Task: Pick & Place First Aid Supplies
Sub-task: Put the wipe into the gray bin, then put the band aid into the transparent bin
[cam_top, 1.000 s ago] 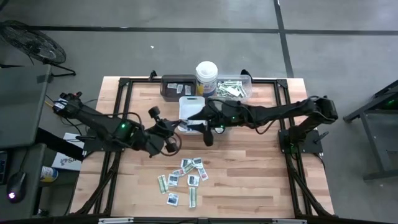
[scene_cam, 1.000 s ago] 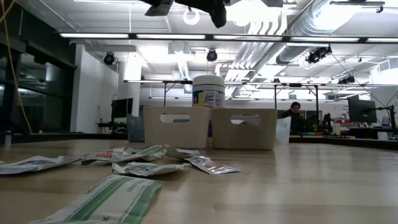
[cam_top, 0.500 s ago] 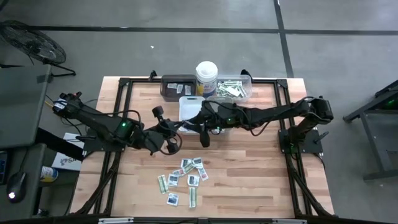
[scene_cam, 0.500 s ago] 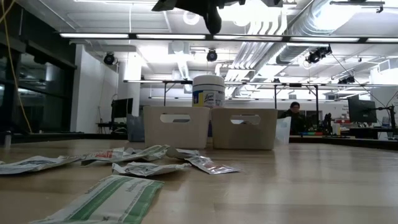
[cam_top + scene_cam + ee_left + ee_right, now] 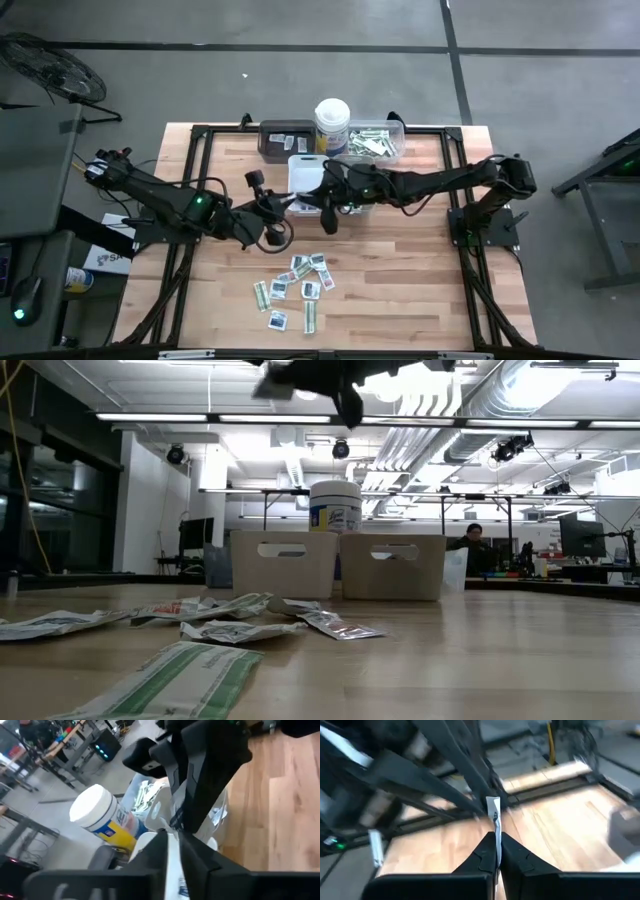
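Note:
A small white packet [image 5: 493, 815] is held high over the table's middle, between my two grippers, which meet tip to tip. My left gripper [image 5: 284, 207] comes from the left and is opening at the packet's one end [image 5: 173, 851]. My right gripper [image 5: 304, 203] comes from the right and is shut on the other end. In the low view both show only as dark shapes at the top edge [image 5: 310, 374]. Several more packets [image 5: 298, 285], white sachets and green-and-white strips, lie flat on the wooden table nearer the front. My left gripper is releasing the packet's one end [image 5: 173, 862] from between its two fingers, which come nearly level from the table's left. The packet stands on edge, lifted clear of the table. My right gripper pinches the packet's opposite end [image 5: 494, 826] between its two fingers, nearly level from the table's right. The packet shows edge-on as a thin white strip running on to the left gripper's fingertips [image 5: 479, 800].
At the table's far side stand a dark tray [image 5: 285, 140], a tall white canister [image 5: 331, 124], a clear tray with strips [image 5: 376, 143] and a white tray [image 5: 300, 170] just beyond the grippers. A black frame borders the table [image 5: 200, 135].
My right gripper has edged a little toward the table's left, closing up on my left gripper above the middle of the table. Both stay high over the table, and the packets on it have not moved.

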### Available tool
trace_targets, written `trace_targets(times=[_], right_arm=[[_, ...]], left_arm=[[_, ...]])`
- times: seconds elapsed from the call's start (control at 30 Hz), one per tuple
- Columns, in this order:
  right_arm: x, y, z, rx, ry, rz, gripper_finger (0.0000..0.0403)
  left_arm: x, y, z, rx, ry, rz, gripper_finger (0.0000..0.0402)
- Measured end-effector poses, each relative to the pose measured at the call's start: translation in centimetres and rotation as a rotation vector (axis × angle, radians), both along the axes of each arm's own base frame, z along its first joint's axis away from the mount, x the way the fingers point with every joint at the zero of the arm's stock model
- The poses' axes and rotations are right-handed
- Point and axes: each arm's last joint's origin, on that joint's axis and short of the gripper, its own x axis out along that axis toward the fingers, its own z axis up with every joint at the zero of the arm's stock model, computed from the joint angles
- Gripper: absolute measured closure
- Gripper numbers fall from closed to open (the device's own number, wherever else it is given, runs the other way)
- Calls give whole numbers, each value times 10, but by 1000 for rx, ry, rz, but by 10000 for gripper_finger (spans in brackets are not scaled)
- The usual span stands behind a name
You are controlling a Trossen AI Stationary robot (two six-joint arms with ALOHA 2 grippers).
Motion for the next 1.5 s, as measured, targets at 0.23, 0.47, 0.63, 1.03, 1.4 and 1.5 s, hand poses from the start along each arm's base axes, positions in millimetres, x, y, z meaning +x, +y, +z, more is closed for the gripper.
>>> trace_targets(times=[0.23,0.47,0.63,1.03,1.4,1.5], right_arm=[[-24,-24,-4,51,222,-229,401],[-59,-65,-28,208,614,-354,402],[-63,-79,-44,274,732,-340,402],[-58,-94,-70,357,838,-306,395],[-56,-95,-71,348,833,-300,281],[-57,-94,-70,348,832,-292,262]], left_arm=[[-17,9,2,-28,32,53,255],[-38,18,3,-65,65,121,216],[-41,18,1,-75,105,103,216],[-41,17,-1,-140,112,81,215],[-38,13,-6,-214,151,35,215],[-33,10,-13,-236,227,-22,215]])
